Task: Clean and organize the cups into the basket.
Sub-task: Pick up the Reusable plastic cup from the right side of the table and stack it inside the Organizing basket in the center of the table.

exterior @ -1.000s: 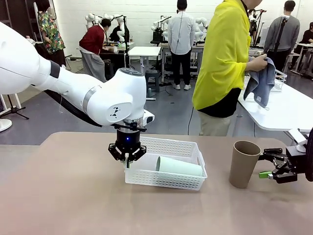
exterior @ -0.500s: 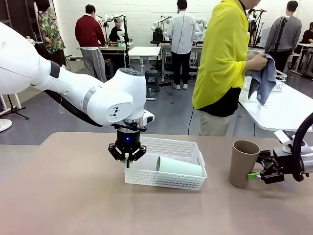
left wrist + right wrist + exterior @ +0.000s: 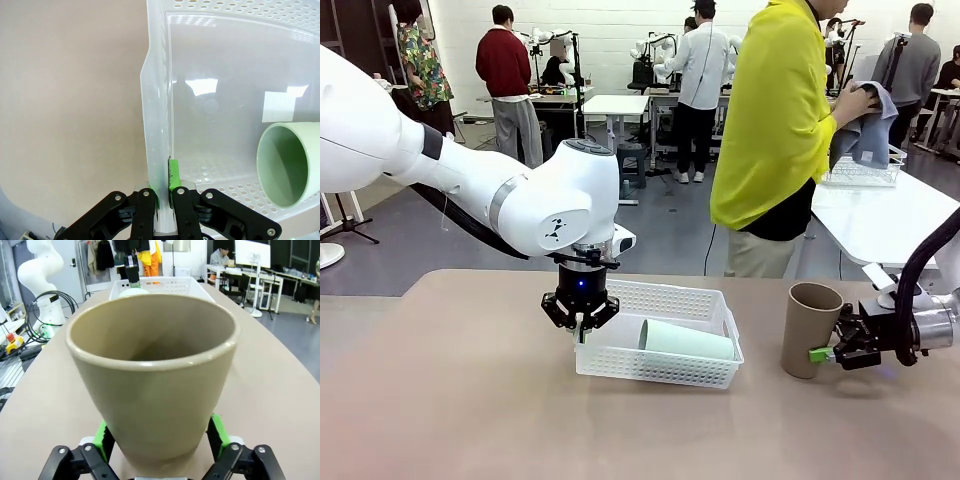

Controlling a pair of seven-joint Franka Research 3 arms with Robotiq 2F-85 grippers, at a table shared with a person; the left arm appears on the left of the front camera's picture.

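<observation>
Over to the left gripper (image 3: 581,330), which hangs straight down from its arm at about 9 o'clock of the white basket (image 3: 665,291), and its jaws are pinched tight on the basket's short side wall. The left wrist view shows it plainly: the two green pads (image 3: 173,172) are squeezed together with the thin white wall between them, one pad inside and one outside. Inside the basket lies the mint cup (image 3: 692,342), down on its side along the near wall, its mouth turned toward 9 o'clock; from the left wrist it sits at 4 o'clock, open end facing the camera. Now to 3 o'clock of the basket, well apart from it, where the tan cup (image 3: 809,330) stands on the table (image 3: 450,400) with its mouth up, leaning a touch. The right gripper (image 3: 823,353) comes in level from 3 o'clock, and its jaws are partly open and closing around the cup's lower part. In the right wrist view the cup looms large, a green pad on either side of its base at 7 and 5 o'clock, just beside the wall; whether they are pressing on it cannot be told. Beyond the table, at 1 o'clock, a person (image 3: 770,120) in a yellow top holds a grey-blue cloth (image 3: 868,135).
</observation>
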